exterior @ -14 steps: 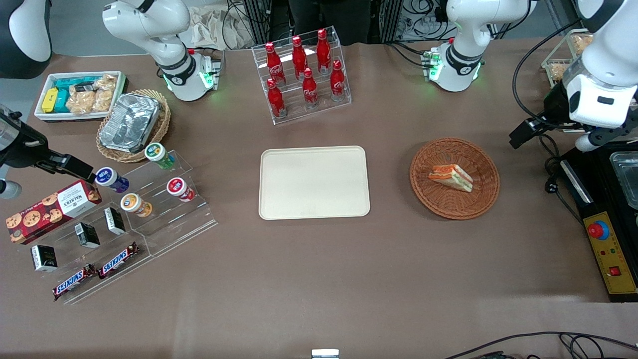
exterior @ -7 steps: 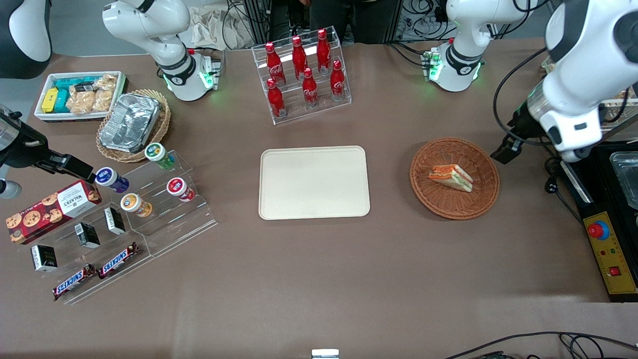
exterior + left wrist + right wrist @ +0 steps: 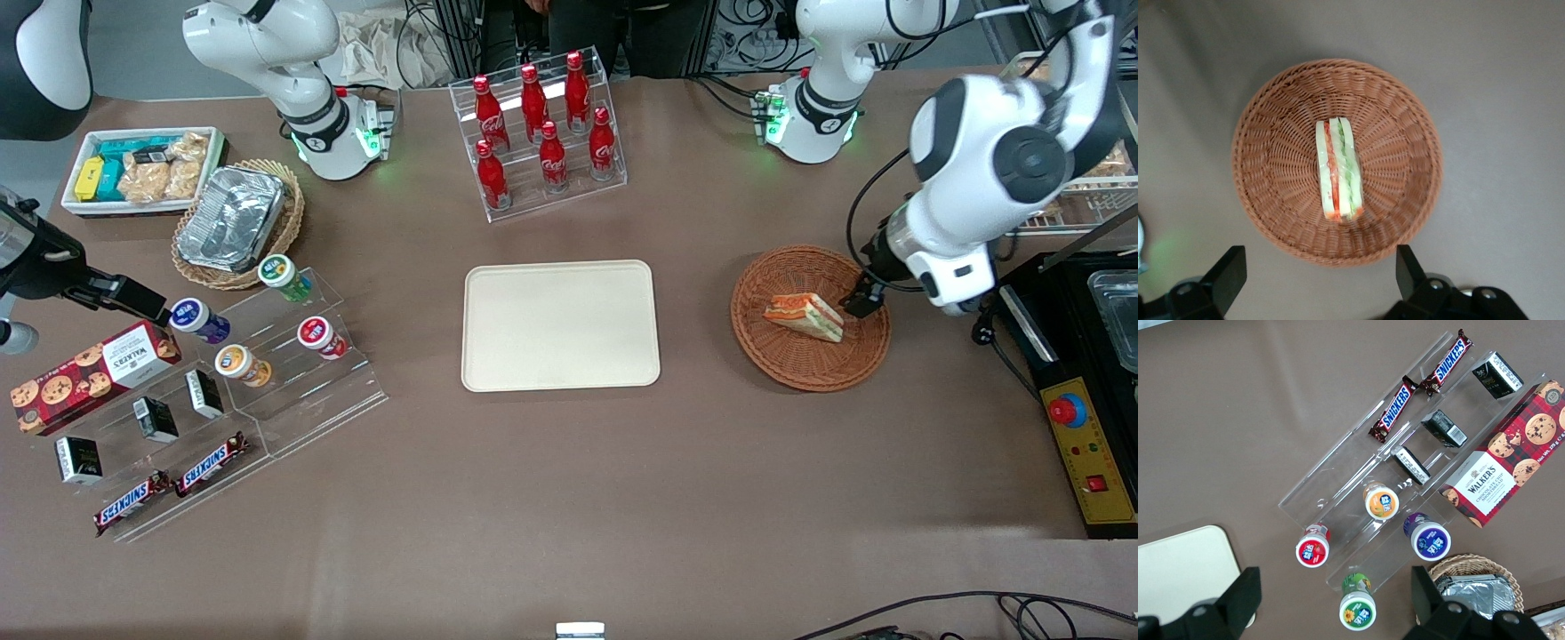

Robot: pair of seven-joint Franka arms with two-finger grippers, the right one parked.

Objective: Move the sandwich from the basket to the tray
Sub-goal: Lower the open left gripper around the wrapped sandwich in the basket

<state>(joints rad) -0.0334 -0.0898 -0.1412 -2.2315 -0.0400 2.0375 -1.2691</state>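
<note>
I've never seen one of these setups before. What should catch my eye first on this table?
First, the sandwich, a white-bread wedge with orange and green filling, lying in the round reddish-brown basket toward the working arm's end of the table. The gripper hangs above that basket, fingers open, not touching the sandwich. Beside the basket, mid-table, lies the cream tray, with nothing on it, and a clear rack of red cola bottles stands farther from the front camera.
</note>
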